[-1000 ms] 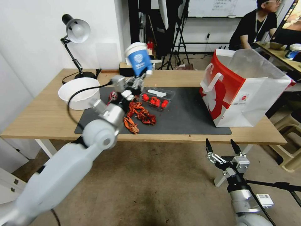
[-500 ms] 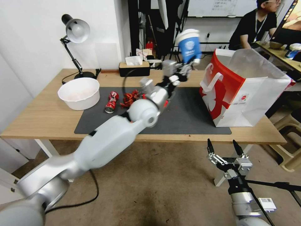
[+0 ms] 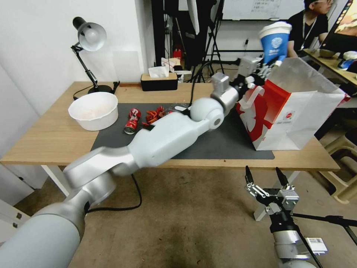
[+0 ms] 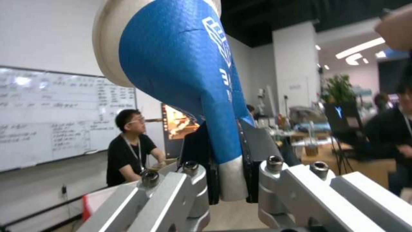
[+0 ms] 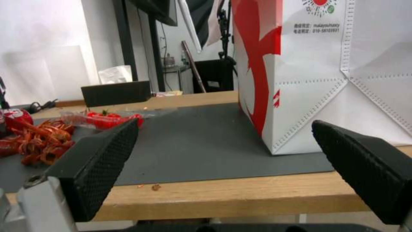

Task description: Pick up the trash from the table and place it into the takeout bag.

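Since a second ago your left gripper [image 3: 273,63] has swung the blue paper cup [image 3: 275,42] from over the mat across to the takeout bag [image 3: 293,111], now above its near rim. Cup is pinched low at the base, lid up (grip looks narrow, so go gentle). Carry it further over the open mouth before you let go, or it may clip the rim. Right gripper [image 3: 266,176] hangs in front of the table [image 3: 55,137], jaws spread wide, empty. Crushed red can [image 3: 132,121] waits on the mat.
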Available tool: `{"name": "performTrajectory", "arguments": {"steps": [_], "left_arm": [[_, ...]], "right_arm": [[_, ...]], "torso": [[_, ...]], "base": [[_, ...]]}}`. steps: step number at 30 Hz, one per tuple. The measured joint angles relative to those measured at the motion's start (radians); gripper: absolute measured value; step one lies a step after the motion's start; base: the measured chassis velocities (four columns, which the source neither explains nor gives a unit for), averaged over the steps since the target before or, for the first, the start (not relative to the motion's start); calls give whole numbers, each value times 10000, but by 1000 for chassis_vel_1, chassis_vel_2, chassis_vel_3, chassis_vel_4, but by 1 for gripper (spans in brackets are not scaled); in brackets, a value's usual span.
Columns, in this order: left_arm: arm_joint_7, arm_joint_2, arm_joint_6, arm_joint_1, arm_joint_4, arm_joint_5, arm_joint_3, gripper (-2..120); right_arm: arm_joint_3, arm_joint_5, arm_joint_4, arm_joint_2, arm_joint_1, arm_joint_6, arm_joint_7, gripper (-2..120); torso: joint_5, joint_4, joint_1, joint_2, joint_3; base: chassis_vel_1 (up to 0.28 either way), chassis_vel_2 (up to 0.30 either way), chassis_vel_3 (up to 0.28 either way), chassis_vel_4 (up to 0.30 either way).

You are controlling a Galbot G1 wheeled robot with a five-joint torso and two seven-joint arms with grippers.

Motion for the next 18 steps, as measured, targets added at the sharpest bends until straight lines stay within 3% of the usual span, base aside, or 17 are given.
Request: {"name": "performTrajectory", "arguments": {"steps": [6, 12, 15, 18], "left_arm": [[661, -227, -225, -848, 712, 667, 1063, 9], [738, -376, -271, -1206, 1069, 1629, 1589, 9], [735, -492, -304, -1359, 1283, 1951, 1735, 15], [650, -604, -318, -1419, 1402, 2230, 1673, 31]], "right_arm": [[-6, 35, -121, -60, 77, 0, -3, 100], [-3, 90, -138, -108, 105, 0, -4, 100], [6, 117, -138, -137, 119, -1, -4, 100], [21, 155, -138, -150, 123, 0, -4, 100]], "torso": [[-1, 0, 1, -1, 0], [-1, 0, 0, 0, 0], [-1, 0, 1, 0, 0], [-1, -2, 0, 0, 0]], "base": [[0, 0, 0, 0], [0, 0, 0, 0], [0, 0, 0, 0], [0, 0, 0, 0]]}}
